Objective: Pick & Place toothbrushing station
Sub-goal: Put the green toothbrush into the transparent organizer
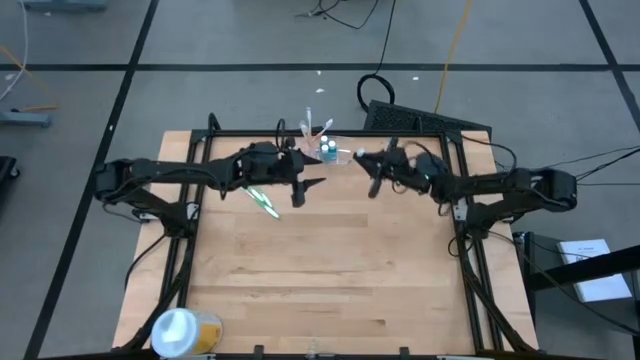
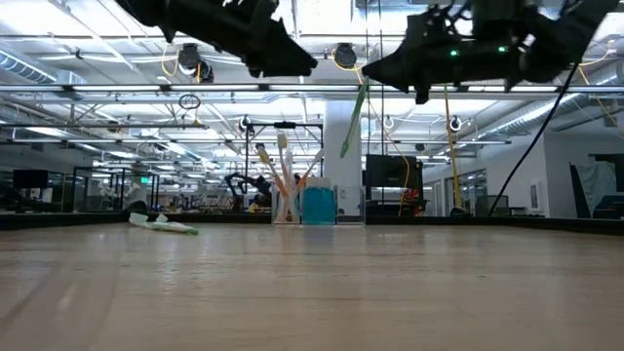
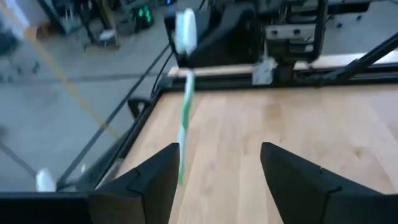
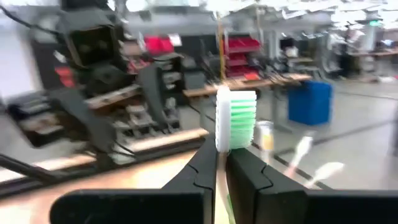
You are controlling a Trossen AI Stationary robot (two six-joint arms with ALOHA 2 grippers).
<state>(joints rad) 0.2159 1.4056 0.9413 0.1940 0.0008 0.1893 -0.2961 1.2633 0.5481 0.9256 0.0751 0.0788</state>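
Right pincer (image 4: 222, 163) is clamped on a green-bristled toothbrush (image 4: 236, 127), up above the counter (image 1: 330, 270). Left pincer (image 3: 219, 180) hangs apart, holding nothing. The toothbrushing station (image 1: 325, 148) sits at the counter's far edge, between both arms.

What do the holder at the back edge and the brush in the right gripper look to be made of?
The small clear holder looks like colourless glossy plastic: the room shows through its walls. The green-and-white toothbrush pinched in the right gripper seems moulded plastic with a smooth white head and, probably, nylon bristles, seen as fine green and white tufts.
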